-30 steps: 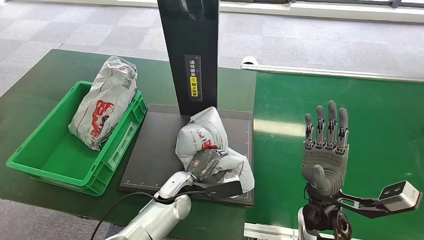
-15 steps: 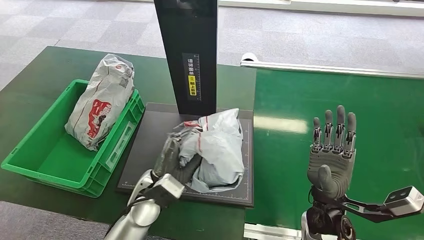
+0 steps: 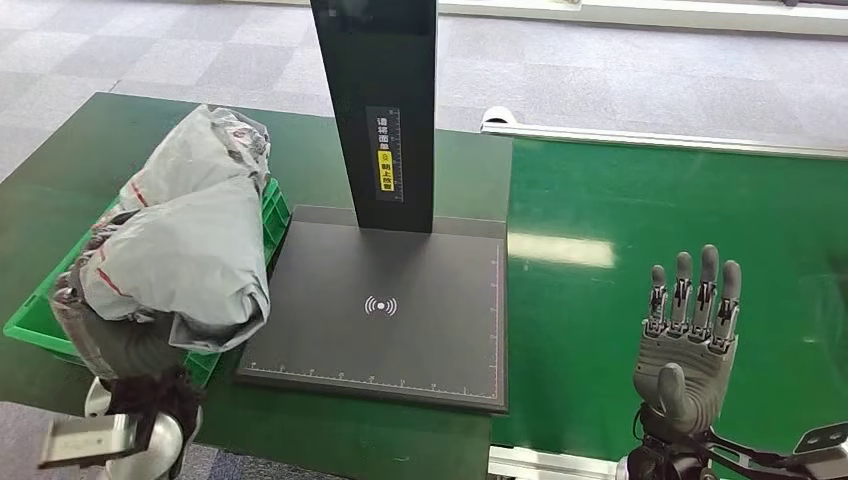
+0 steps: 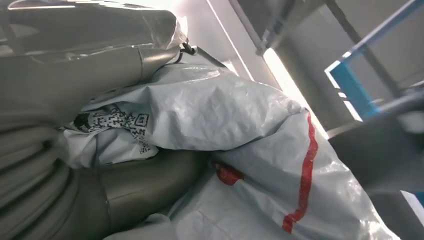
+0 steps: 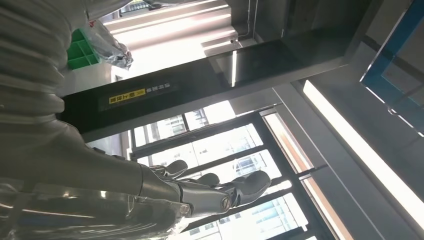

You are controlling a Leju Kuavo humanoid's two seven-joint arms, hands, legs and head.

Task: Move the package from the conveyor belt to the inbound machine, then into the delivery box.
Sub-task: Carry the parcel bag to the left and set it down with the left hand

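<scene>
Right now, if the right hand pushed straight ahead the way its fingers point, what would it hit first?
Probably nothing near: the right hand points upward over the bare green conveyor belt, empty and apart from the black inbound machine. Its height above the belt is unclear.

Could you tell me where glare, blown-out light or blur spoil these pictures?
Head view: sharp, with a pale glare patch on the conveyor belt beside the inbound machine. Left wrist view: the package is clear, the left robot hand soft from closeness. Right wrist view: windows and ceiling strips are blown out behind the right robot hand.
</scene>
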